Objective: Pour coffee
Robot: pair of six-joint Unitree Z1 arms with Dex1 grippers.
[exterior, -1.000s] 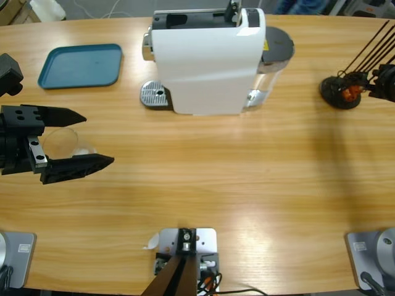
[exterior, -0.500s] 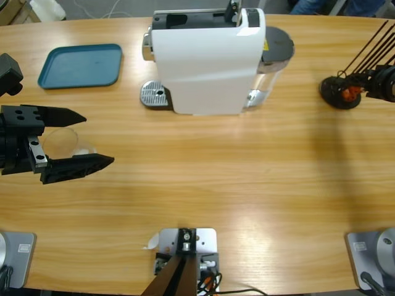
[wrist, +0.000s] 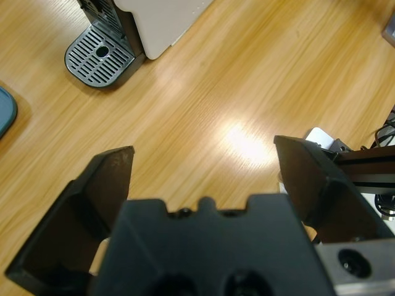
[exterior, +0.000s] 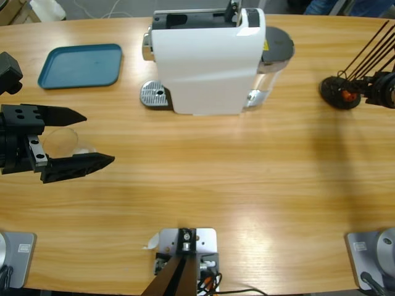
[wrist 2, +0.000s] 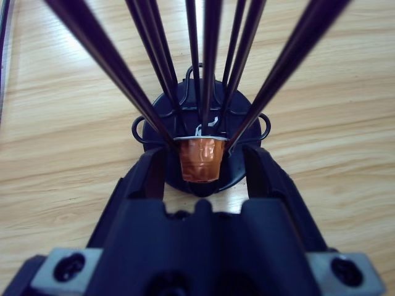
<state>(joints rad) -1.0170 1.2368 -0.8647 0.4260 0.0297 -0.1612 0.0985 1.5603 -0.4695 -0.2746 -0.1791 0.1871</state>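
Pale wood-grain table [exterior: 247,185] carries a boxy glossy white coffee machine [exterior: 207,61] with a round perforated metal drip tray [wrist: 99,57]. At its left edge the left gripper [exterior: 86,139] spreads its matte black jaws wide above a clear tumbler [exterior: 60,140]. The right gripper [wrist 2: 203,161] brackets, jaws apart, a ribbed copper capsule [wrist 2: 200,159] in a black wire rack [exterior: 340,89]. No coffee shows.

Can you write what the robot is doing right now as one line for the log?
left gripper: open above clear glass | right gripper: open, copper capsule between jaws at black wire rack | coffee machine: untouched
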